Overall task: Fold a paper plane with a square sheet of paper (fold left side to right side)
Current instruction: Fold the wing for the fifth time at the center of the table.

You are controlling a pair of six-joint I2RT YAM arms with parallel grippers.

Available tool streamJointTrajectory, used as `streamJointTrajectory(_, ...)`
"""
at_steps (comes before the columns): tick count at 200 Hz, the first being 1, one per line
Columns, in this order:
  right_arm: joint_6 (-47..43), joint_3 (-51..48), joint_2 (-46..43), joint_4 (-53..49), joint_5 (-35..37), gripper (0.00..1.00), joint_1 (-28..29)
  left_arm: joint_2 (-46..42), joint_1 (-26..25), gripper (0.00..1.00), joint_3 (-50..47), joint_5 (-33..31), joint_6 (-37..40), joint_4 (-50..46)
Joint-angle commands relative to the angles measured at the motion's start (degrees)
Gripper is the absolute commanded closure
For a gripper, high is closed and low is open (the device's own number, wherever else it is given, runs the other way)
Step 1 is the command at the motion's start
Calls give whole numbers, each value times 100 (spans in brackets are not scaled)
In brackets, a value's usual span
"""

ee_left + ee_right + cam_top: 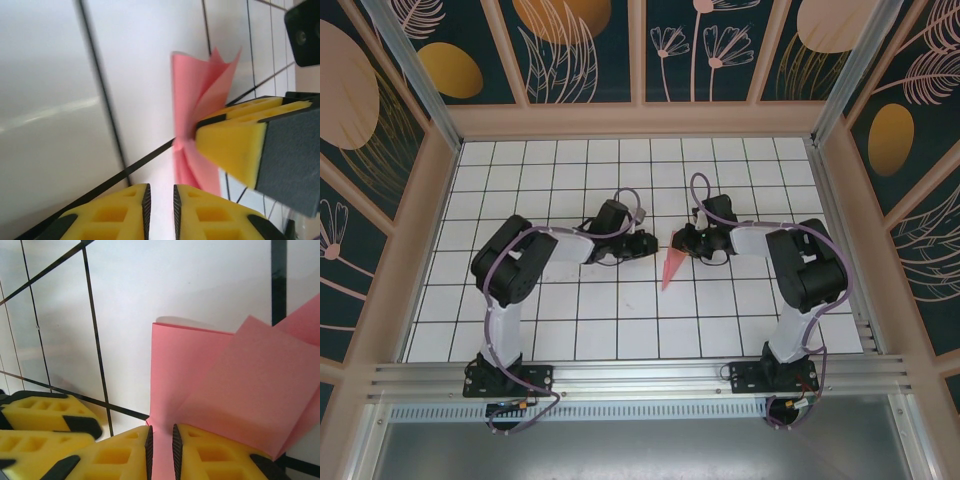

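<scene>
The folded pink paper plane is near the middle of the white gridded tabletop, with its tip pointing toward the near edge and its creased flaps fanned apart. The right gripper has its jaws slightly apart at the plane's far end, not yet pinching the paper. The left gripper sits just left of it, jaws a narrow slit apart and holding nothing.

Left tool, jaws slightly apart, sits just beside slightly open right tool.
</scene>
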Motion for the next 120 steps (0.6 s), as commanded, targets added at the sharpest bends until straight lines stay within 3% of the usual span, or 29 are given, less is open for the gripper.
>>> streamJointTrajectory(1, 60, -46, 284, -304, 259, 77, -30, -459, 93, 76, -578, -364, 110, -290)
streamJointTrajectory(30, 99, -8, 286, -310, 274, 77, -31, -1104, -49, 77, -1108, -71, 52, -138)
streamJointTrajectory(62, 117, 52, 290, -327, 268, 77, -24, -1433, -650, 77, -889, 34, 35, -287)
streamJointTrajectory(120, 104, 87, 273, -397, 287, 77, -32, -840, -1108, 77, -127, 281, 166, -571)
